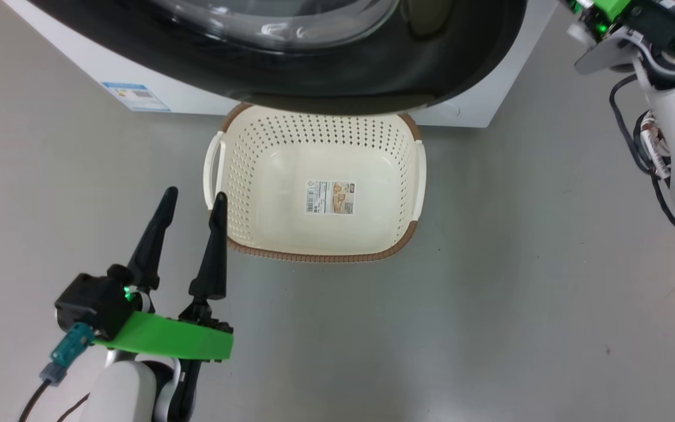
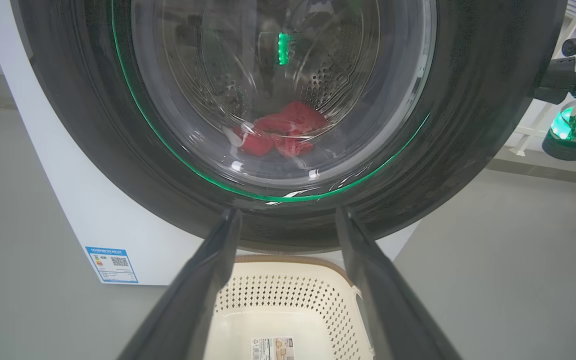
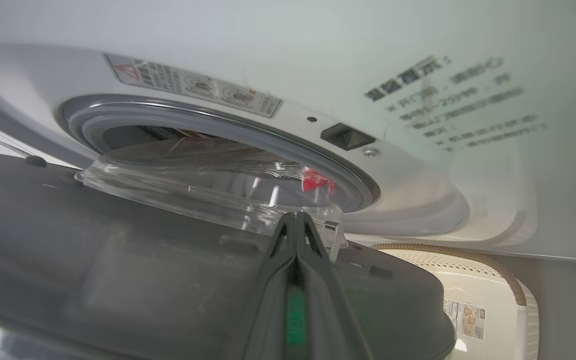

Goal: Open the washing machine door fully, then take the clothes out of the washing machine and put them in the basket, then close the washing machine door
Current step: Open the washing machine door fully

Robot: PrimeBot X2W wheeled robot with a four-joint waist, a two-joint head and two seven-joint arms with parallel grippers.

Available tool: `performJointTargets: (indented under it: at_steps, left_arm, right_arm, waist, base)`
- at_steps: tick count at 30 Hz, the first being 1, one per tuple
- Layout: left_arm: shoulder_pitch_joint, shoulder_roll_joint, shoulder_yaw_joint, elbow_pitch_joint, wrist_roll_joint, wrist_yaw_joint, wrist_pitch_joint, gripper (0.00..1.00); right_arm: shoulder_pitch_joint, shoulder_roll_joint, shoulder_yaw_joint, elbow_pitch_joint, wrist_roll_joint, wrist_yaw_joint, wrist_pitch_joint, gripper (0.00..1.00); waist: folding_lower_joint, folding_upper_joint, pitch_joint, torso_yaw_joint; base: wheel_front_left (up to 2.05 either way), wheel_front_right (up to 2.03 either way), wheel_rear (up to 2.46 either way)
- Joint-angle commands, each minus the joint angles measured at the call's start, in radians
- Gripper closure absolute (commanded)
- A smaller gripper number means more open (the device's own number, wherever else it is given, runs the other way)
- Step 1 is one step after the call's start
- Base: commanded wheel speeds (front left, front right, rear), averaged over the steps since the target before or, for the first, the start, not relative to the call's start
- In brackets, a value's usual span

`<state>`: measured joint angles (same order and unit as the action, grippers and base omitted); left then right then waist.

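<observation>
At your lower left, the left gripper [image 1: 193, 199] stands wide open and empty, just beside the basket [image 1: 314, 256] at centre. Above it the washing machine door [image 1: 314, 76] hangs ajar, the clothes [image 2: 283, 132] behind its glass. Your right gripper [image 3: 295, 220] is pinched together, empty, at the door's inner side.

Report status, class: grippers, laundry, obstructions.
Left gripper open, by basket. Right gripper shut, behind ajar washing machine door. Red clothes in drum. Door overhangs empty basket.
</observation>
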<state>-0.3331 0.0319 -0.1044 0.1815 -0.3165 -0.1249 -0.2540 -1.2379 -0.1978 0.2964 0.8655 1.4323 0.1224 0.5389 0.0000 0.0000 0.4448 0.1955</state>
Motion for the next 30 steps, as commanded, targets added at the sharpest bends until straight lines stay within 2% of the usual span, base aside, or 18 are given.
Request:
performJointTargets:
  at_steps: [1,21,26,27,28,30]
  left_arm:
    - [-0.012,0.018,0.038,-0.016,0.007,-0.006,-0.008,0.0]
    - [0.027,0.02,0.076,-0.007,0.013,-0.006,-0.008,0.0]
    - [0.029,0.02,0.073,-0.006,0.011,-0.006,-0.008,0.0]
    - [0.028,0.02,0.072,-0.006,0.011,-0.006,-0.008,0.0]
    - [0.028,0.02,0.071,-0.005,0.011,-0.006,-0.008,0.0]
    - [0.027,0.019,0.07,-0.004,0.011,-0.006,-0.008,0.0]
  right_arm:
    - [0.026,0.058,0.032,-0.052,-0.006,0.008,0.025,1.0]
    - [0.133,0.061,0.119,-0.099,0.008,0.008,0.066,1.0]
    - [0.137,0.063,0.118,-0.066,-0.009,0.008,0.0,1.0]
    - [0.138,0.063,0.118,-0.056,-0.016,0.008,-0.022,0.91]
    - [0.141,0.064,0.116,-0.049,-0.021,0.008,-0.048,0.73]
    - [0.148,0.061,0.115,-0.032,-0.034,0.008,-0.095,0.51]
  waist:
    - [0.0,0.0,-0.013,-0.01]
    - [0.0,0.0,-0.093,-0.037]
    - [0.0,0.0,-0.096,-0.037]
    - [0.0,0.0,-0.097,-0.037]
    - [0.0,0.0,-0.097,-0.037]
    - [0.0,0.0,-0.099,-0.038]
  base:
    - [0.0,0.0,0.0]
    - [0.0,0.0,0.0]
    - [0.0,0.0,0.0]
    - [0.0,0.0,0.0]
    - [0.0,0.0,0.0]
    - [0.0,0.0,0.0]
